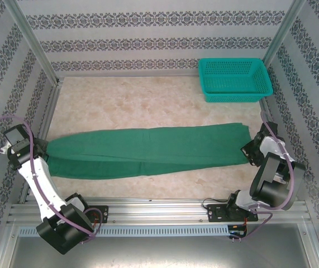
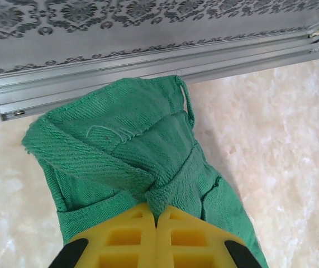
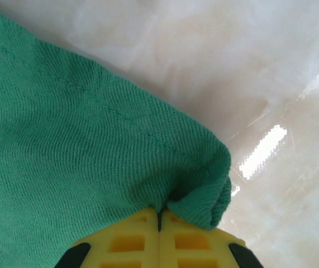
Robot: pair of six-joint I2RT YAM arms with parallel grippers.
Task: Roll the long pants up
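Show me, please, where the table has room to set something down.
Free: broad patch between the long pants and back wall, left of the teal mesh basket; a narrow strip along the near rail. Crowded: both pants ends, pinched by the left gripper and right gripper.

Plain dark green on the long pants (image 1: 148, 151), twill weave visible up close, stitching the same green, no print. Basket (image 1: 234, 80) is teal, open mesh grid. Table (image 1: 120, 106) is cream-beige with cloudy marble-like mottling and white glare patches. Walls (image 1: 148, 30) are pale grey-white, crossed by horizontal bands of dark grey floral ornament. Frame rails (image 1: 159, 209) are bare silver metal. Arms (image 1: 39, 187) have white links and black joints; cables (image 1: 12, 116) are purple. Left gripper (image 2: 156, 215) and right gripper (image 3: 159, 215) have yellow fingers with recessed square pockets and black at the outer corners.
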